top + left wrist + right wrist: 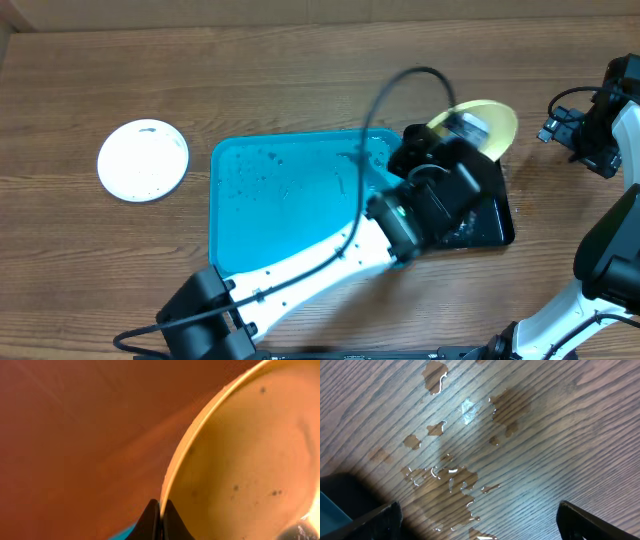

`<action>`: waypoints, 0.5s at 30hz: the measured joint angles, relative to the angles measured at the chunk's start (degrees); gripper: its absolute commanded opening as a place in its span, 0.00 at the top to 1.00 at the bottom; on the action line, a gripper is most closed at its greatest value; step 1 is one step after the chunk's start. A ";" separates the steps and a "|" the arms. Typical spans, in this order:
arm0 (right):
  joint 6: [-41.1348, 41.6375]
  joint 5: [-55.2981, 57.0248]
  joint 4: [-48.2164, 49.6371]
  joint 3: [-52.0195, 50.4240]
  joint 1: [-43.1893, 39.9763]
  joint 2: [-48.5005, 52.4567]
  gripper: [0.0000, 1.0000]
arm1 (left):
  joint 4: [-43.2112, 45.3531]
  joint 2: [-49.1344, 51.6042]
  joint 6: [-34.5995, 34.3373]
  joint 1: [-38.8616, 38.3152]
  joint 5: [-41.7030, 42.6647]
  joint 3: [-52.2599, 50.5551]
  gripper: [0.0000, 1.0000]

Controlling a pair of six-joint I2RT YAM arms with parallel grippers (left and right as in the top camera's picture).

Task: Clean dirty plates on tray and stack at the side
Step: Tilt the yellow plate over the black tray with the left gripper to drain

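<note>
My left gripper is shut on the rim of the yellow-green plate, which has dark specks on its face. In the overhead view the left gripper holds this plate tilted over the far end of the black tray, right of the teal tray. The teal tray holds only water drops. The white plate lies on the table left of the tray. My right gripper is open and empty over wet wood; in the overhead view it is at the far right. The pale blue-green plate is out of view.
A glossy black tray lies against the teal tray's right side, mostly under my left arm. Water puddles lie on the table below my right gripper. A dark shape with a teal edge sits at that view's lower left.
</note>
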 measured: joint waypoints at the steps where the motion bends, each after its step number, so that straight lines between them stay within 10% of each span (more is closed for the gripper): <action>1: 0.00 0.02 0.00 0.00 0.00 0.00 0.00 | 1.62 0.00 2.51 -0.96 -2.27 0.02 0.96; 15: -0.02 -0.02 -0.04 0.00 0.00 0.00 0.00 | 20.87 0.00 31.10 -9.14 -23.39 0.13 0.96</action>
